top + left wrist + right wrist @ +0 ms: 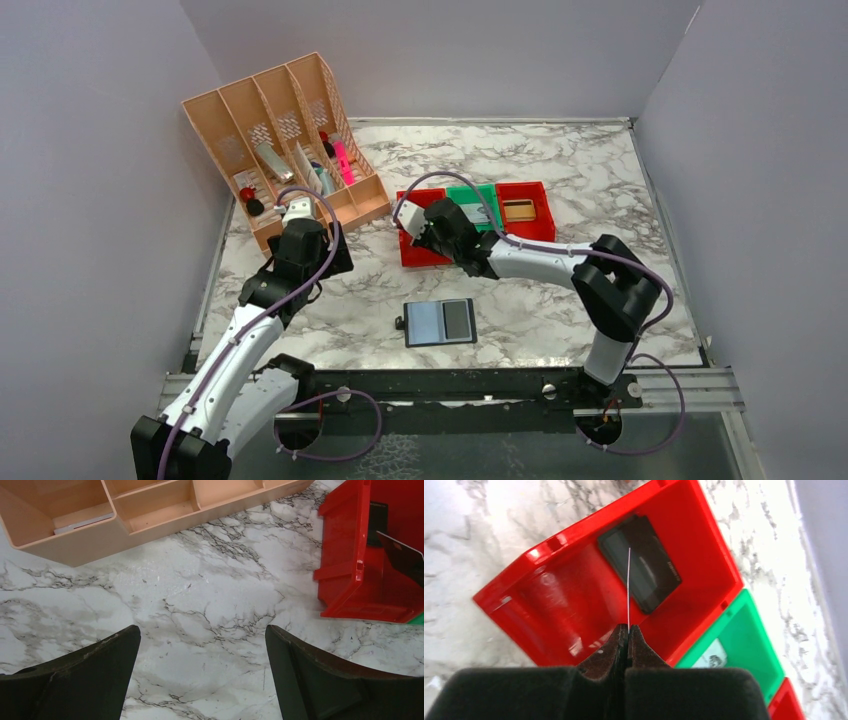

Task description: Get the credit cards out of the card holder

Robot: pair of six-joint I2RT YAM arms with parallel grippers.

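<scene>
**Desk:** What's your right end effector doing?

**Me:** My right end effector [628,630] is pinched tight on a thin card [629,580]. The wrist camera sees that card edge-on, as a pale line standing up from the fingertips. It hangs over the left red bin [549,590]. From my left wrist camera the same card shows as a dark, tilted flat piece above that bin.

**Desk:** Anything in the bin?

**Me:** A dark card [640,570] lies flat on the bin floor at its far end. It has pale lettering along one long edge, but the lettering is too small for me to read. The green bin [744,635] sits right beside the red one. It holds a pale item with some print that I can't read either.

**Desk:** And the card holder?

**Me:** The card holder [440,322] lies open and flat on the marble worktop [560,170] near the front edge, between the two arm bases. It is well apart from both end effectors. Its left panel is light grey-blue, its right panel is darker, and a small tab sticks out on the left. I can't tell whether a card sits in either panel.

**Desk:** Left side?

**Me:** My left end effector [201,630] is spread wide and holds nothing. It hovers over bare marble, between the peach organizer [150,520] and the red bin.
</scene>
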